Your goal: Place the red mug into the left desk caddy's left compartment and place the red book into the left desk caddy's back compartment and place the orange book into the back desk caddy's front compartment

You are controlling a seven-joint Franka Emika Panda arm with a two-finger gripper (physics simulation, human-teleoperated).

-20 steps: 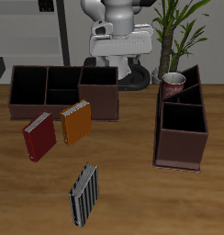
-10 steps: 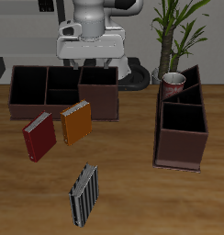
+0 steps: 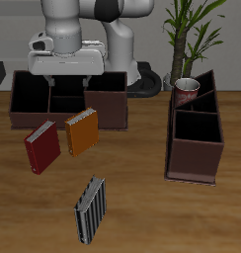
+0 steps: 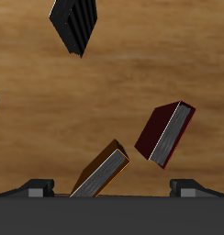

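On the wooden table (image 3: 142,212), the released gripper (image 3: 67,77) hangs over the back caddy (image 3: 34,99); the red book (image 3: 41,146) lies frontward of it, long axis slanted, beside the orange book (image 3: 82,131).

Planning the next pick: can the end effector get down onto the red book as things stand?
Probably yes: the red book stands upright on open table with nothing on it, the orange book beside it but apart.

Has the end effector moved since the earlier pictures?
Yes. The end effector has travelled sideways, away from the plant, and now hangs over the back desk caddy; earlier it was behind that caddy's plant-side end.
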